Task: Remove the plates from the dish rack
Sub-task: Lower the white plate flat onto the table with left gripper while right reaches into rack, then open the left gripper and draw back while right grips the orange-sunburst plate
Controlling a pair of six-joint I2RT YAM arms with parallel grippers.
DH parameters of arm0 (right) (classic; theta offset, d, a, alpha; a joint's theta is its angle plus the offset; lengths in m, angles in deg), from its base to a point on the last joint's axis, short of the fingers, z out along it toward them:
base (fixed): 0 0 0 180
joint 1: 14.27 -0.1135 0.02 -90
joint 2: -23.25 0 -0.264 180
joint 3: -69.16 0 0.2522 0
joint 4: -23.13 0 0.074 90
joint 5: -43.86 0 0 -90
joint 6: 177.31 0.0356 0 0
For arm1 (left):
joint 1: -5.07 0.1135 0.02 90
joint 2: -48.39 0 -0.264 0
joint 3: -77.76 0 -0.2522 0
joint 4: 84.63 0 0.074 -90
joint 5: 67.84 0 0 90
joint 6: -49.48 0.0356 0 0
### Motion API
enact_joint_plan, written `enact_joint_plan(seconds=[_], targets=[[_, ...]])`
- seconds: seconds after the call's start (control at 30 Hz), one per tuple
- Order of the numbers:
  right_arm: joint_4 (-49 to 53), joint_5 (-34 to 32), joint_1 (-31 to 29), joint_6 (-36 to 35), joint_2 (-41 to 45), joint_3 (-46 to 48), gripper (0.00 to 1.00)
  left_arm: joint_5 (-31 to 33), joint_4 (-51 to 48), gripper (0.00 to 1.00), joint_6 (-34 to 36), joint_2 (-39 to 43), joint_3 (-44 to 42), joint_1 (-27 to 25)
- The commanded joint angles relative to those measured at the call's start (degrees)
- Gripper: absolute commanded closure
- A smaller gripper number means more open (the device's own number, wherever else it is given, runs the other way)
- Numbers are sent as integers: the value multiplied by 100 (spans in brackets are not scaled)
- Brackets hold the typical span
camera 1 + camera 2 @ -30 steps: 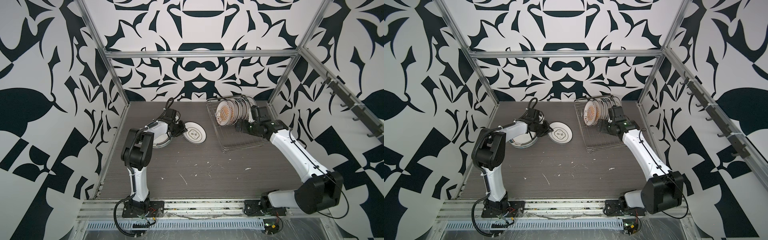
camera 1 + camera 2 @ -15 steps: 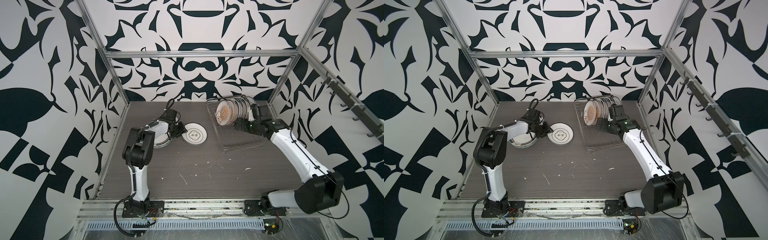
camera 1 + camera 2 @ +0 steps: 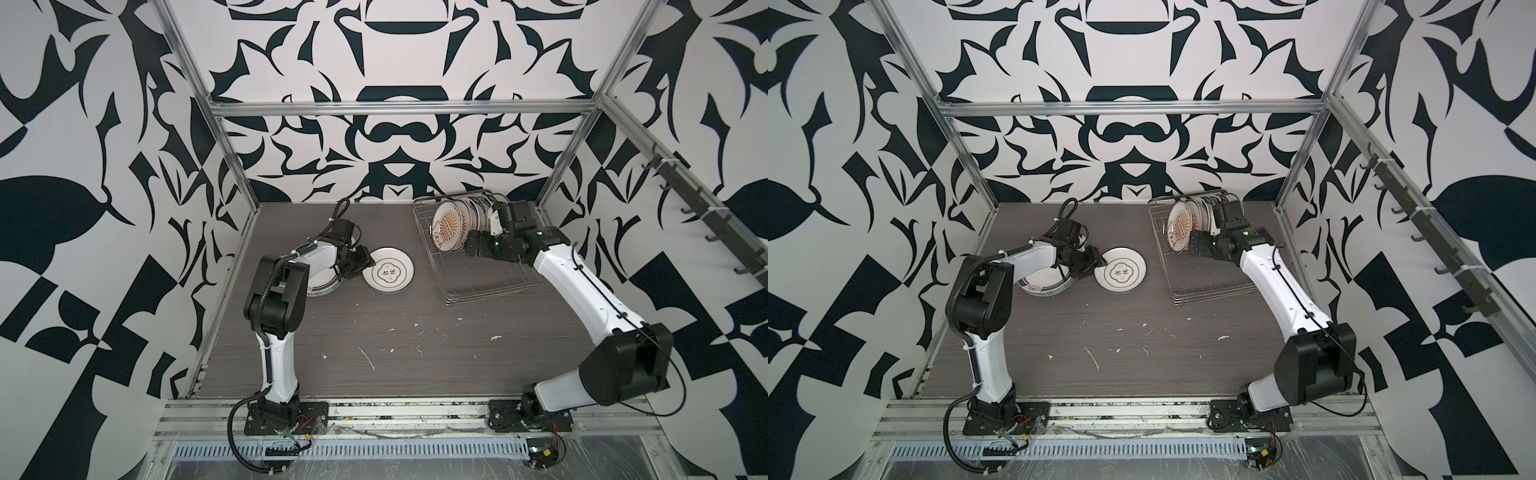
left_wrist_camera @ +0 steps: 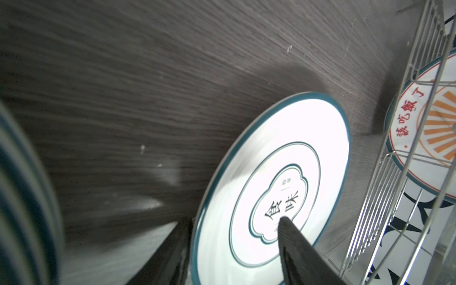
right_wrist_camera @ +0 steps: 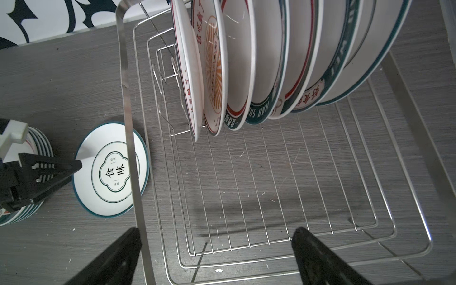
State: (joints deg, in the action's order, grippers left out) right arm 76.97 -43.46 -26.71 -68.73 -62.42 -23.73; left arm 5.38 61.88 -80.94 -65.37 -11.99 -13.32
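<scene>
Upright, several plates (image 5: pixel 246 74) lean on edge at the dish rack's (image 3: pixel 486 278) far end, held by its prongs. A clover-emblem plate (image 3: pixel 388 272) lies flat on the table (image 3: pixel 395 353) beside the unloaded stack (image 3: pixel 1042 286), probably awaiting stacking. The left gripper (image 3: pixel 368 262) straddles its rim, jaws parted. The right gripper (image 5: pixel 217 232) is wide and empty, over bare rack floor.

On the worktop (image 3: pixel 374 332) the dish rack (image 3: pixel 486 279) sits at the back right with a row of plates (image 3: pixel 449 226) standing on edge in its rear half, a single plate (image 3: pixel 388 276) lies flat left of the rack, and a stack of plates (image 3: pixel 323 287) rests just left of that plate.
</scene>
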Motion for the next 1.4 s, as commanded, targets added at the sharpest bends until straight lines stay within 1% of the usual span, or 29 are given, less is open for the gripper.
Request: enact_joint_plan(seconds=[0.0, 0.17, 0.27, 0.33, 0.5, 0.6, 0.67, 0.77, 0.9, 0.93, 1.07, 1.1, 1.17, 1.27, 1.3, 1.37], targets=[[-18, -138, 14, -174, -223, -439, 0, 122, -297, 38, 61, 357, -16, -14], [-35, -162, 14, -263, -805, -997, 0, 174, -476, 34, 69, 614, -217, -8], [12, -154, 14, -285, -1150, -1363, 1, 242, -559, 32, 79, 991, -510, -15], [111, -132, 7, -286, -1393, -1657, 1, 364, -633, 31, 63, 1386, -759, -15], [176, -110, -88, -299, -1774, -2073, 8, 715, -894, 27, -5, 2558, -1538, -11], [227, -171, -172, -320, -1932, -2271, 12, 1044, -1141, 20, -8, 3262, -1896, -6], [244, -190, -222, -321, -2061, -2396, 15, 1250, -1304, 17, 8, 3688, -2070, 2], [288, -232, -283, -330, -2294, -2608, 19, 1458, -1512, 16, 35, 4219, -2178, 45], [315, -302, -302, -345, -2607, -2853, 23, 1601, -1661, 16, 53, 4580, -2255, 79], [331, -312, -310, -354, -2689, -2921, 25, 1612, -1685, 12, 61, 4640, -2279, 90], [317, -405, -311, -356, -2956, -3121, 34, 1665, -1623, 10, 28, 4854, -2426, 100], [297, -425, -309, -370, -3000, -3155, 37, 1634, -1575, 8, 17, 4909, -2465, 113], [269, -375, -306, -445, -3120, -3239, 49, 1618, -1402, 5, 5, 5056, -2611, 115], [352, -358, -307, -525, -3332, -3446, 51, 1668, -1177, 0, -125, 5303, -2817, 125], [344, -334, -311, -558, -3386, -3479, 51, 1693, -1165, 1, -157, 5369, -2847, 122], [351, -300, -311, -610, -3501, -3581, 57, 1729, -1177, 1, -176, 5506, -2884, 130]])
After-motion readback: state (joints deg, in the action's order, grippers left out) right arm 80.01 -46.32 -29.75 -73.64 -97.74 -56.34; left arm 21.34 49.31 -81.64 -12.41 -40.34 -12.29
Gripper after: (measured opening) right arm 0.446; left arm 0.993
